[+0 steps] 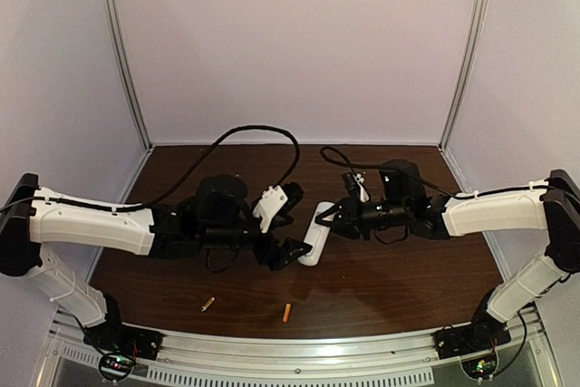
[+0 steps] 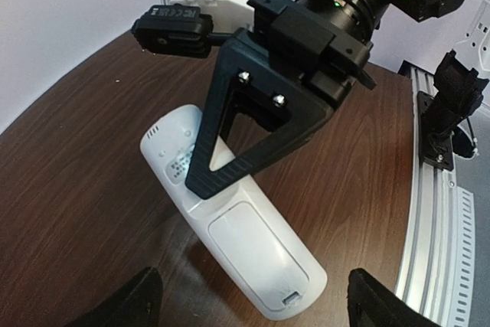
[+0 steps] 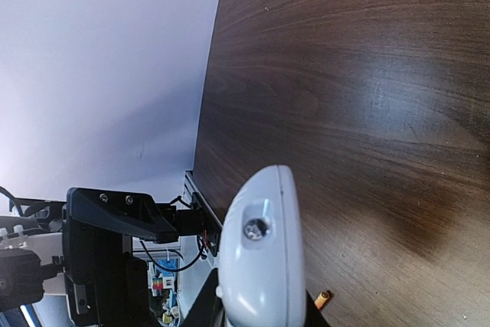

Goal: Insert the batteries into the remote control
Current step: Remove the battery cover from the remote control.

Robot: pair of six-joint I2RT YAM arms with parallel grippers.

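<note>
Remote control [image 1: 314, 235] at table [image 1: 399, 278] centre, back face up, 12 o'clock end clamped in right gripper [image 1: 324, 215]. Left gripper [image 1: 293, 223] at its 9 o'clock, jaws wide, empty. Golden-brass battery [image 1: 207, 304] at 7 o'clock, orange battery [image 1: 286, 312] at 6 o'clock.
</note>
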